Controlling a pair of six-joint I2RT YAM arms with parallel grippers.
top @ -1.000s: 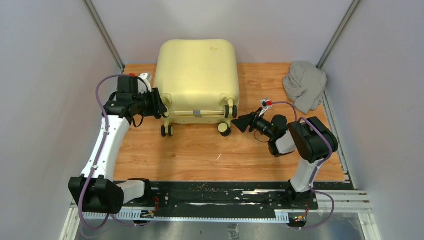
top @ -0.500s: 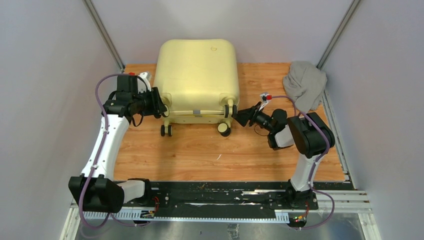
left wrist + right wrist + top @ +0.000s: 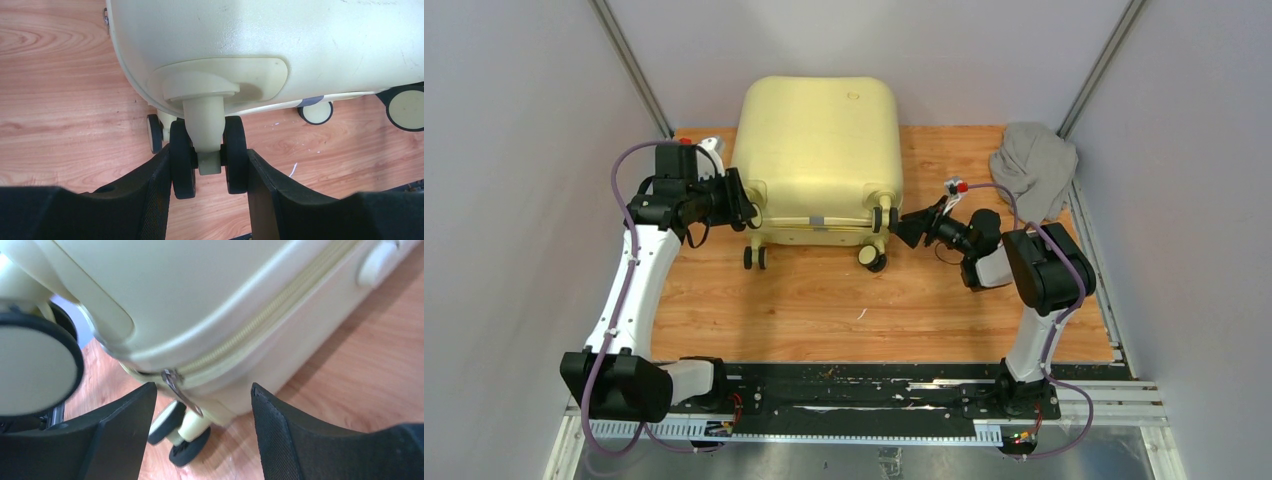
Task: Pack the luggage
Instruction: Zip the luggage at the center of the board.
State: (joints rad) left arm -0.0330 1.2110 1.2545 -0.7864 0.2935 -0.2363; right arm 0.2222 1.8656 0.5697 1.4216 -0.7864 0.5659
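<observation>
While the luggage (image 3: 819,150) lies flat and closed at the far middle of the wooden table (image 3: 824,300), its wheels point toward the near edge. The shell is pale yellow, and the zipper (image 3: 260,315) runs shut along the side seam.

The left gripper (image 3: 744,203) is at the case's near-left corner. Its fingers (image 3: 155,190) straddle the upper twin caster wheel (image 3: 182,160), one pad against each black tyre, so it is clamped on that caster. A second caster sits lower, on the table just behind it.

The right gripper (image 3: 900,228) is at the near-right corner, just beside the shell and apart from it. Its fingers are spread wide and hold nothing. In the right wrist view the metal zipper pull (image 3: 177,387) hangs in the gap between them, untouched, with a cream wheel face close on the left.

A grey cloth (image 3: 1034,170) is bunched at the far right corner, well apart from the case.
</observation>
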